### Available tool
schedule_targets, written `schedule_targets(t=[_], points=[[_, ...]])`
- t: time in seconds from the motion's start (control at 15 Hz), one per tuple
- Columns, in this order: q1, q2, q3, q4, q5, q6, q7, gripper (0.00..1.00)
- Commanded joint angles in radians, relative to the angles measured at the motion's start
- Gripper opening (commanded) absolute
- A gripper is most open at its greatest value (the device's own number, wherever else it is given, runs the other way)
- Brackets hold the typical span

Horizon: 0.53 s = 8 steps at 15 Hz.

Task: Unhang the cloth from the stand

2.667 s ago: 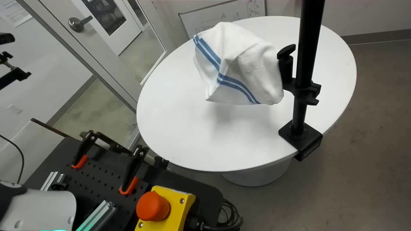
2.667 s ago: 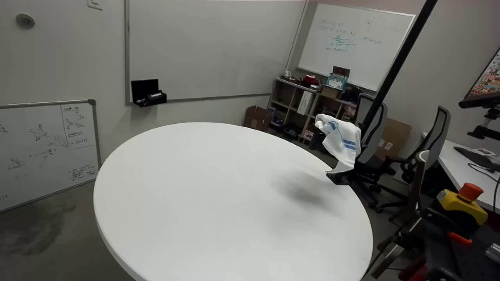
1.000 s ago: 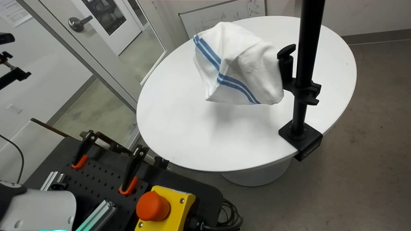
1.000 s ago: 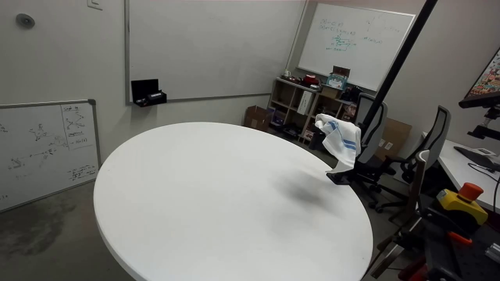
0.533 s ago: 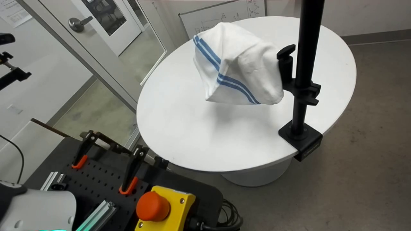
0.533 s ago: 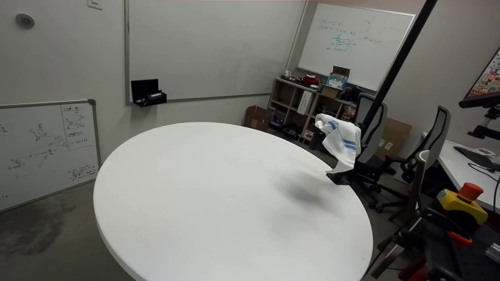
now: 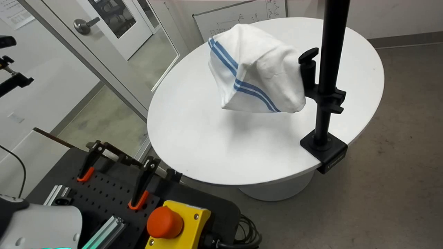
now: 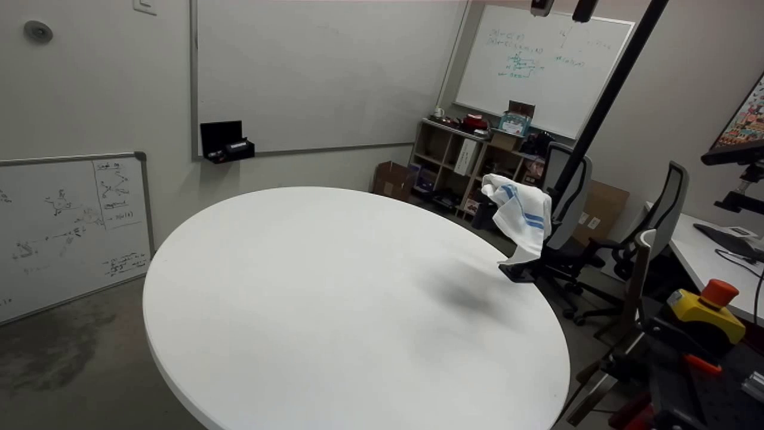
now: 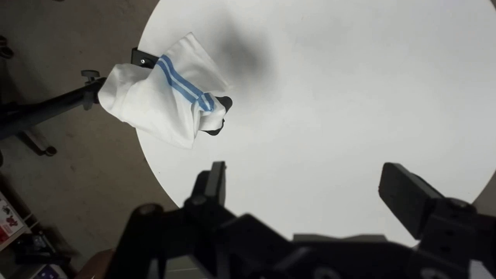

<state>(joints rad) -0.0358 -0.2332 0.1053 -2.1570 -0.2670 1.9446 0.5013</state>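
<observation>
The white cloth with blue stripes hangs draped over the arm of the black stand, above the tabletop. The cloth and the stand's pole also show in the other exterior view. In the wrist view the cloth lies upper left, the pole left of it. Black ends of the stand's arm poke out past the cloth; the rest of the arm is hidden. My gripper is open and empty. Its fingertips show at the top edge, above the cloth.
The stand's square base is clamped to the edge of the round white table. A dark bench with a yellow and red emergency stop and orange-tipped clamps stands nearby. Chairs and a shelf stand behind.
The gripper's fingertips have come into an exterior view at the top edge; they were out of view before. The cloth and the stand have not moved.
</observation>
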Motion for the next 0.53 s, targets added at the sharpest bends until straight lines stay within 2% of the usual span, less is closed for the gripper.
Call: schedule_targets(t=[0.0, 0.47], points=[[-0.028, 0.027, -0.047, -0.035, -0.032, 0.058, -0.037, 1.00], [-0.093, 0.102, -0.148, -0.047, -0.028, 0.082, -0.052, 1.00]])
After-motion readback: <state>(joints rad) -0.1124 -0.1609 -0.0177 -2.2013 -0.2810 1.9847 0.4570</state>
